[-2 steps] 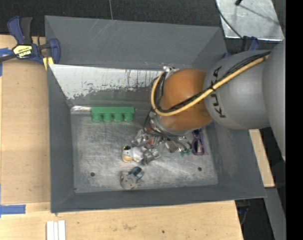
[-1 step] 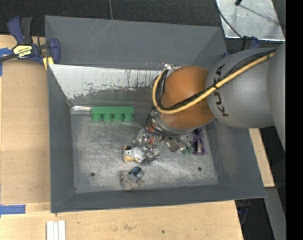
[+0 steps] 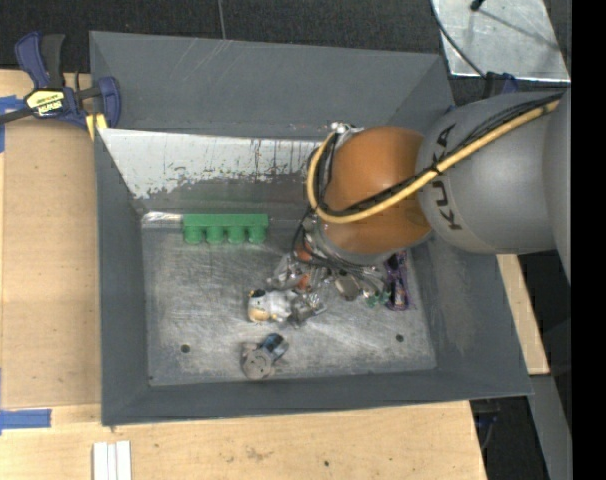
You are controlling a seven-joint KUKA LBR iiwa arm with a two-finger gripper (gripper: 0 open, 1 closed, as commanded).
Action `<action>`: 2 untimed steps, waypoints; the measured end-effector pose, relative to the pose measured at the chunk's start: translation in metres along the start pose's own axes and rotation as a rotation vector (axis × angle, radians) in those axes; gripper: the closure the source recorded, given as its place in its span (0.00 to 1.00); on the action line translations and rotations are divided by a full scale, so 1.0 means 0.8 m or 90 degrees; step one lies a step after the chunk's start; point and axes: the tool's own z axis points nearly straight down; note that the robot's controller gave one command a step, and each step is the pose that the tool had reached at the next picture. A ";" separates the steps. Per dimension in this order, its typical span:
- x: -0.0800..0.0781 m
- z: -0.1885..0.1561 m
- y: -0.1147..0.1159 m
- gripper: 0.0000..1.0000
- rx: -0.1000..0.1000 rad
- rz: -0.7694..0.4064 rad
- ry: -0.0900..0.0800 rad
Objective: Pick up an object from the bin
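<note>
Heap: small mixed pieces lie mid-floor of the bin, with a white-and-yellow piece at the left end.
Gripper: you see it low over the heap's right end, under the orange cover; you cannot tell how open it is or whether it has anything.
Green block: it lies along the floor's back edge, near the back left corner.
Grey-and-blue piece: it lies alone near the front edge.

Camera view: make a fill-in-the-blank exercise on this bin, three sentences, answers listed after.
1. The long block with four bumps on the bin floor is ____ in colour.
2. The arm reaches into the bin from the view's ____ side.
3. The rounded cover on the arm's wrist, above the heap of small things, is ____.
Missing words: green; right; orange.
</note>
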 end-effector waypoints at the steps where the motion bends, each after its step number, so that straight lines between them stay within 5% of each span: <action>1: 0.000 -0.011 0.000 1.00 0.000 0.000 0.000; 2: -0.001 -0.021 0.000 1.00 0.000 0.001 0.000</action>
